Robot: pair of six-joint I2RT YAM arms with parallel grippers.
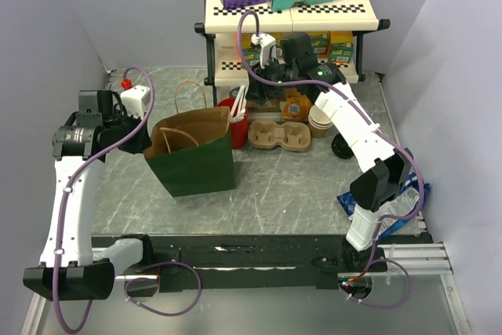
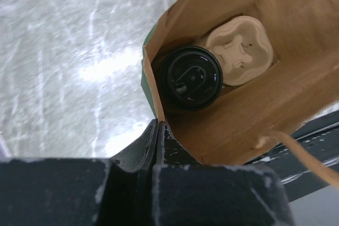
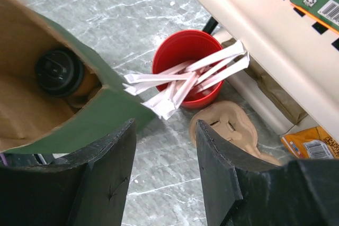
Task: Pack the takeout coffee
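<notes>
Left fingers (image 2: 143, 152) are seen pressed shut on the rim of the green paper bag (image 1: 196, 166), so that its mouth is held open. The right fingers (image 3: 106, 162) are held apart with nothing between them, above the red cup of stirrers (image 3: 175, 51) just beside the bag. The takeout coffee (image 2: 189, 78) is already stood upright inside the bag, in one slot of a pulp cup carrier (image 2: 241, 48) that is also in the bag. The placing of the cup is therefore judged done, and the step in hand is taken to be steadying the bag. If a stirrer is wanted, a narrow pinch on a single wrapped stick is called for, and the bag must be kept from being tugged over when the rim is let go.
</notes>
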